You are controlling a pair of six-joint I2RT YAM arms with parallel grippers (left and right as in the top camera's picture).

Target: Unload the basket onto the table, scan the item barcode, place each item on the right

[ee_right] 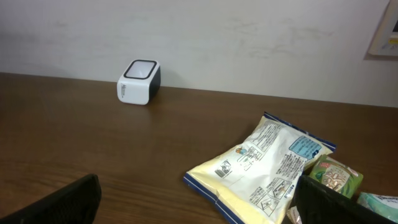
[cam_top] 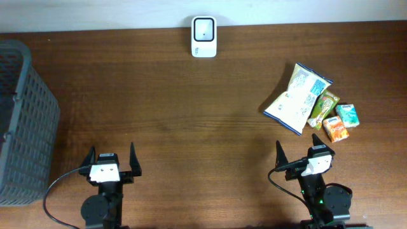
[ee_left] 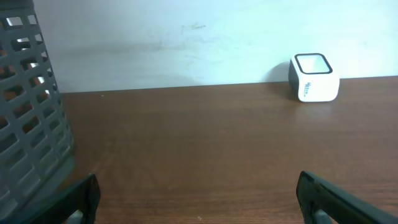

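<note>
Left gripper [cam_top: 112, 152]: I see two black tapering fingers on a black body, with a white block on top.
Left cable [cam_top: 49, 191]: thin and black, in one wide loop.
Left base joint [cam_top: 95, 208]: round, dark housing.
Right gripper [cam_top: 297, 146]: black fingers again, and a white block with a dark patch.
Right cable [cam_top: 271, 180]: thin, black, curved.
Right base joint [cam_top: 332, 198]: round black housings; I see a small green light.
Wrist-view fingers [ee_left: 78, 199]: matte black wedges on my screen, edges slightly greyer.
</note>
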